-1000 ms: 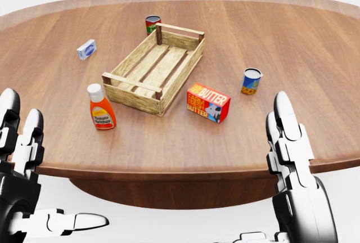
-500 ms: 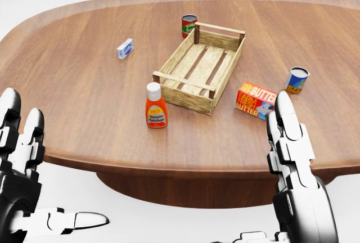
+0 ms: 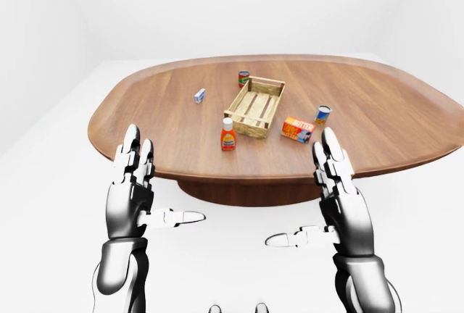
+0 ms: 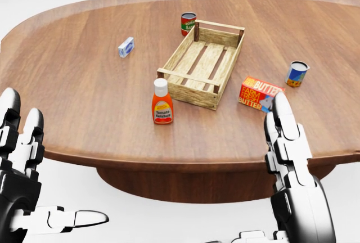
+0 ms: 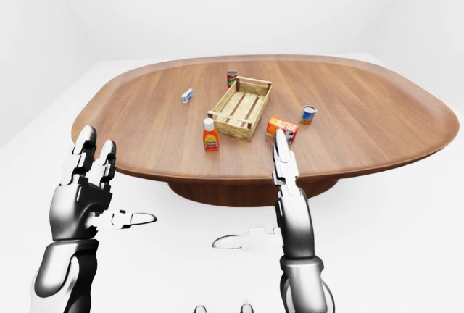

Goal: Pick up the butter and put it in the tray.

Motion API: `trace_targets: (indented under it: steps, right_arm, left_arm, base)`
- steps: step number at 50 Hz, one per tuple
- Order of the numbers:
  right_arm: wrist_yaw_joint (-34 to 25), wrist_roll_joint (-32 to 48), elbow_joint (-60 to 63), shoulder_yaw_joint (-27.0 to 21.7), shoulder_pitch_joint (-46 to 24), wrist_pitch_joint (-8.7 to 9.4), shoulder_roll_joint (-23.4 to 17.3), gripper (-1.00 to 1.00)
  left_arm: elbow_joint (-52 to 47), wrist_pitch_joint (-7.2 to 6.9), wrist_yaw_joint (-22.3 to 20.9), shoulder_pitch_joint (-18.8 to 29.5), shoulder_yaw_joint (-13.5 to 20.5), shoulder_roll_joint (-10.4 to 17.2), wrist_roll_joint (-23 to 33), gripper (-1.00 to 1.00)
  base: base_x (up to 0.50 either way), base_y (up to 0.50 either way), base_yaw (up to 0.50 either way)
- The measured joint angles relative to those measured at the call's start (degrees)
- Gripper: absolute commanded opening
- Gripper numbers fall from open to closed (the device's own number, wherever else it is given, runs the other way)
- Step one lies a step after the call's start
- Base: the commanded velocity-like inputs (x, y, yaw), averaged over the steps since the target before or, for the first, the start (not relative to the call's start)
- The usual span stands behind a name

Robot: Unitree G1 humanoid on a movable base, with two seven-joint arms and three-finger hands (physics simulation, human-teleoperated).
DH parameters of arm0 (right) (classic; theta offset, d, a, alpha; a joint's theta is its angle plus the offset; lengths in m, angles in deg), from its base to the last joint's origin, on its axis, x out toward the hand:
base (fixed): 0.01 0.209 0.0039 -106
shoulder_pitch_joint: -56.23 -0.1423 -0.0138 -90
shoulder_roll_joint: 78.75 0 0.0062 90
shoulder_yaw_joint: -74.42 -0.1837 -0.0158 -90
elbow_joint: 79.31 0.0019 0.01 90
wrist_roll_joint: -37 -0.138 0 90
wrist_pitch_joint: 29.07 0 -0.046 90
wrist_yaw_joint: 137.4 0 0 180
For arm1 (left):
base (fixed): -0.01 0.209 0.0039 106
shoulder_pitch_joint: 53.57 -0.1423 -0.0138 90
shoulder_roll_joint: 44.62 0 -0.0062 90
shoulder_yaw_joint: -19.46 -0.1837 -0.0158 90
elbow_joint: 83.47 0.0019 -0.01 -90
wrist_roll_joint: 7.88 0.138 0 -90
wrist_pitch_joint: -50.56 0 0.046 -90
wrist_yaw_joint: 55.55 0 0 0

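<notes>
The robot is standing at the near edge of an oval wooden table (image 4: 84,102), both hands raised short of the rim, so the job is looking barely begun: nothing is being touched yet.

The butter (image 4: 259,94), an orange and red carton lettered "BUTTER", is lying flat on the tabletop just right of the tray (image 4: 203,63), near it but apart. The tray is a slatted wooden crate, empty, sitting slantwise with one short end toward the robot. A ketchup bottle (image 4: 162,102) is standing upright near the crate's near left corner, and a red-labelled can (image 4: 188,23) is standing just beyond its far left corner. A blue can (image 4: 296,73) is sitting right of the butter and a little farther off, and a small blue and white packet (image 4: 126,46) is lying well off to the left.

The right hand (image 4: 289,158) is pointing its fingers up with the thumb out sideways, spread and holding nothing; in the head view its fingertip is overlapping the carton's near corner, though the eye views are showing the hand short of the table. The left hand (image 3: 134,182) is likewise splayed and empty, well left of everything.

The right hand is looking the likelier one for the reach, since the carton lies on its side. The short carry into the crate should be avoiding the blue can.
</notes>
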Motion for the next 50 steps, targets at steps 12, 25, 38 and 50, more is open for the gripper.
trace_targets:
  steps: [12, 25, 38, 50]
  right_arm:
    - [0.0, -1.39, 0.14, -0.52, 0.22, 0.0, 0.13, 1.0]
    - [-0.8, -3.88, 0.9, -0.74, 0.1, 0.0, 0.21, 1.0]
    - [-1.64, -3.94, 1.58, 0.22, 0.94, 0.0, -0.41, 1.0]
    - [-1.79, -3.46, 1.85, 0.53, 1.22, 0.0, -0.63, 1.0]
  left_arm:
    - [0.11, 0.0, 0.03, 0.03, 0.0, -0.01, -0.08, 1.0]
    - [-0.14, 0.0, 0.0, 0.03, 0.1, 0.01, -0.25, 1.0]
    - [0.15, 0.0, -0.13, 0.1, 0.1, 0.02, -0.33, 1.0]
    - [0.19, 0.0, -0.16, 0.2, 0.13, 0.05, -0.41, 1.0]
  base:
    - [-0.32, 0.03, -0.43]
    - [0.01, 0.0, 0.0]
    - [0.4, -0.07, 0.0]
    - [0.47, -0.08, 0.0]
